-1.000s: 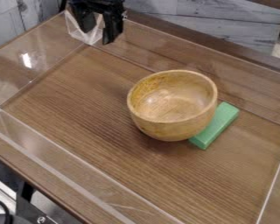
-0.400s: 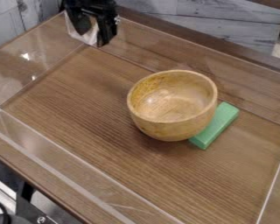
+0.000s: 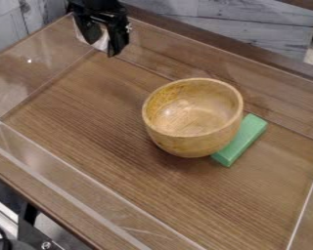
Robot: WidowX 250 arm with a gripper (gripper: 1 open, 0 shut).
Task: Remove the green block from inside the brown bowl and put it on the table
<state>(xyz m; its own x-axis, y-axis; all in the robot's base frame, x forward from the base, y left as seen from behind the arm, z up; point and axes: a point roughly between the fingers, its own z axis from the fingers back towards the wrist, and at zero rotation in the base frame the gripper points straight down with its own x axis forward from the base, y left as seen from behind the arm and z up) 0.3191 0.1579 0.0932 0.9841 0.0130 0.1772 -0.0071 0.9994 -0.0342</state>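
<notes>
— While the gripper (image 3: 110, 41) hangs at the table's (image 3: 81, 137) far left corner, fingers spread and empty, where is the green block (image 3: 242, 142) seen?

— Outside the bowl (image 3: 192, 117), touching its right side; the removal looks done, so nothing beyond a retreat seems called for.

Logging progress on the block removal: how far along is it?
Looks done: the green block lies on the table beside the brown bowl, whose inside appears empty. In hand: nothing; the gripper is open, far from both. Left: nothing apparent.
</notes>
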